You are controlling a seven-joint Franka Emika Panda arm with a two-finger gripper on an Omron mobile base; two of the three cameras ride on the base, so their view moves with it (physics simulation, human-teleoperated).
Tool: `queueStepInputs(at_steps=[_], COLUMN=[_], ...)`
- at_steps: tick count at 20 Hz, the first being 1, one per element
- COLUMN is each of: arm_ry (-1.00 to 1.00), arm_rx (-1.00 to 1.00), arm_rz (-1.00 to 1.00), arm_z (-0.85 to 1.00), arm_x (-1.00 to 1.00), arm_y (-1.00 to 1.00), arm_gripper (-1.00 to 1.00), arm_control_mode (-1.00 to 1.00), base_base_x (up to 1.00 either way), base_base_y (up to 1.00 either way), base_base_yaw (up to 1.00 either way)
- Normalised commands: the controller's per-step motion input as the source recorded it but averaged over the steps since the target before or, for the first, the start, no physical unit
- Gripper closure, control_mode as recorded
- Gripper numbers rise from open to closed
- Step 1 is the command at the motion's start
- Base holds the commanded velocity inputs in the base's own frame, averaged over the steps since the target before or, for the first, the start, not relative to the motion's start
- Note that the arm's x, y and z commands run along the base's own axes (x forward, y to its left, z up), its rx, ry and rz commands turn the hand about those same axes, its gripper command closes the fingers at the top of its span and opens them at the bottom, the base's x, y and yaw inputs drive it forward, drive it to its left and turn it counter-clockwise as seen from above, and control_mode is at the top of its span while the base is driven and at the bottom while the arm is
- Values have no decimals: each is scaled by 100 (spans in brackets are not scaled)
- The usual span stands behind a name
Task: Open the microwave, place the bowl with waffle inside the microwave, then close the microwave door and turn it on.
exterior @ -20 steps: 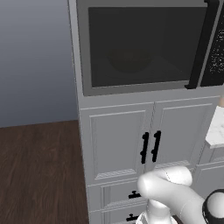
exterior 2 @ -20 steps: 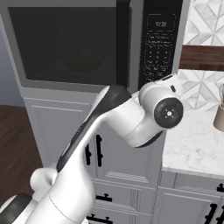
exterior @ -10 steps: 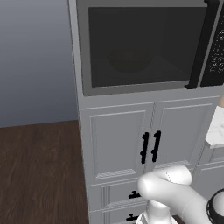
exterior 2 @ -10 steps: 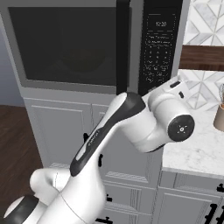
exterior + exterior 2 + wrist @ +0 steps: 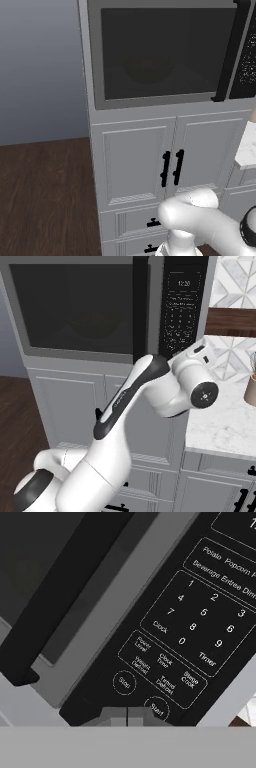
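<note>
Gripper (image 5: 127, 714) pinched together, empty, tips right at bottom edge of microwave's (image 5: 100, 306) control panel (image 5: 190, 627), beside Start button (image 5: 156, 709). Microwave door (image 5: 160, 50) was closed; bowl (image 5: 146, 69) dimly seen behind window.

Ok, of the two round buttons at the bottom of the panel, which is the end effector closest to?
The Start button, the one right beside the shut end effector. The Stop button sits a step further up the microwave panel, nearer the door handle.
</note>
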Motion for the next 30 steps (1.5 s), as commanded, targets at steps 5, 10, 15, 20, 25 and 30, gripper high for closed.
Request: queueStepInputs(at_steps=[5,10,15,20,25,30], arm_ry=[0,-5,-4,0,0,0], arm_rx=[-1,-1,-2,-1,0,0], arm_rz=[0,0,0,0,0,0], arm_z=[-4,-12,-8,-1,-6,-23], arm_x=[27,30,25,35,65,69], arm_y=[-37,-3,0,0,-4,-23], arm_gripper=[100,100,100,100,100,100], arm_control_mode=[-100,-100,-100,-100,-100,-100], base_base_x=[0,0,0,0,0,0], base_base_y=[0,0,0,0,0,0], base_base_yaw=[0,0,0,0,0,0])
